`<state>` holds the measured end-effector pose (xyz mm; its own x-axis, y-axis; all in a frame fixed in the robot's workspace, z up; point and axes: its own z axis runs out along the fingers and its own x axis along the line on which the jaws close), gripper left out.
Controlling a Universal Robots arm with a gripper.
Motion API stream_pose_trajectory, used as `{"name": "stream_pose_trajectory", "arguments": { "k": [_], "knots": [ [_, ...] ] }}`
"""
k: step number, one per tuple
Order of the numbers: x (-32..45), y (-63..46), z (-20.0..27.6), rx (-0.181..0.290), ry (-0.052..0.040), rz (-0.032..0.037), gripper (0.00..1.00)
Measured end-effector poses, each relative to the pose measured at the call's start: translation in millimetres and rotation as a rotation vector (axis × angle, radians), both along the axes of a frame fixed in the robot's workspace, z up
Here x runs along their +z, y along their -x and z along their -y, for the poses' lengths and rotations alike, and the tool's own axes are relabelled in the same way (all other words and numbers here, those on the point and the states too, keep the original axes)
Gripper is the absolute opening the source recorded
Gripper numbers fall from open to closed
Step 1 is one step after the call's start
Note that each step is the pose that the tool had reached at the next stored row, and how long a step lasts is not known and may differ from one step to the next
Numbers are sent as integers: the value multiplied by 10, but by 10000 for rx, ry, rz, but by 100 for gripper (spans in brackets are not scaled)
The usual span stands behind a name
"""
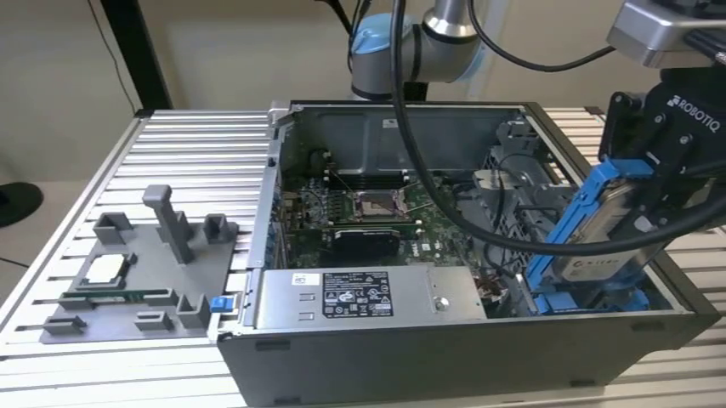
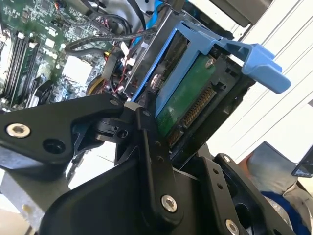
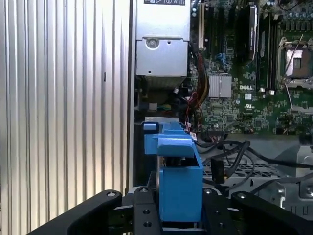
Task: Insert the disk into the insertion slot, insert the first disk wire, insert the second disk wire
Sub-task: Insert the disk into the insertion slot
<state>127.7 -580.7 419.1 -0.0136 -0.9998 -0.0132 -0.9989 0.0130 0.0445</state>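
Note:
My gripper (image 1: 631, 212) is shut on the disk (image 1: 607, 242), a silver drive in a bright blue carrier. It holds the disk tilted on edge above the case's front corner on the exterior view's right. Just below it lies the insertion slot (image 1: 581, 299) with blue rails; the disk's lower end is close over the slot. In the second wrist view the disk's green board and connector (image 2: 188, 105) sit between the black fingers (image 2: 146, 129). The first wrist view shows the blue carrier (image 3: 178, 181) clamped in the gripper (image 3: 178, 211). Dark cables (image 3: 230, 156) lie by the bay; I cannot tell which are the disk wires.
The open computer case (image 1: 454, 357) holds a motherboard (image 1: 363, 212) and a grey labelled power-supply box (image 1: 363, 297) along its front wall. Thick black robot cables (image 1: 454, 204) hang across the case. A grey fixture plate (image 1: 136, 272) with small parts rests on the slatted table (image 1: 204, 144).

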Motion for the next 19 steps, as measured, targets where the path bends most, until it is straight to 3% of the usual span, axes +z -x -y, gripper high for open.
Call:
{"name": "stream_pose_trajectory", "arguments": {
  "k": [4, 19],
  "knots": [
    [-17, -1, -45, -30, -1, 0, 0],
    [-117, -51, -51, -28, 0, 0, 0]
  ]
}}
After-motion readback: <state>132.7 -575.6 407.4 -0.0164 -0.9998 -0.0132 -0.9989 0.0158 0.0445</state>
